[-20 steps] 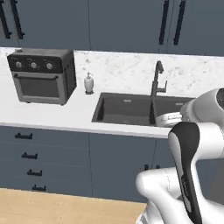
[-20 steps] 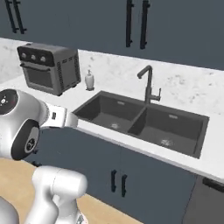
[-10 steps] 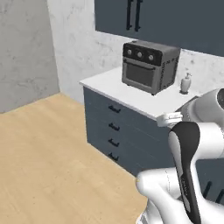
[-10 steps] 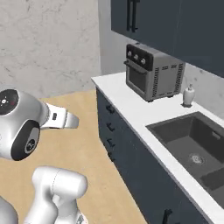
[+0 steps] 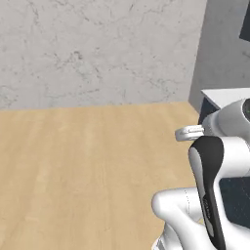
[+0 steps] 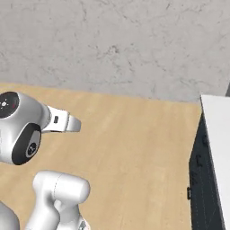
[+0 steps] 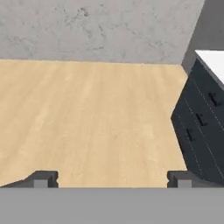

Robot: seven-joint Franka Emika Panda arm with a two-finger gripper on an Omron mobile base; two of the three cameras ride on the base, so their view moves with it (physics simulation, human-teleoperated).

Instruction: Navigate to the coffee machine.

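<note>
You see wood floor (image 5: 88,161) and marbled wall (image 6: 112,40), drawer handles (image 7: 199,119) clear in hand view, gripper (image 7: 111,178) jaws spread, holding nothing

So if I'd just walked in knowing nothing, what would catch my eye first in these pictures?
Probably the big stretch of pale wooden floor running up to a grey marbled wall. Next, the dark drawer cabinet with its white countertop at the right edge, and the robot's own white arm low in the base views. In the hand view the gripper holds nothing, its two dark fingertips wide apart.
</note>
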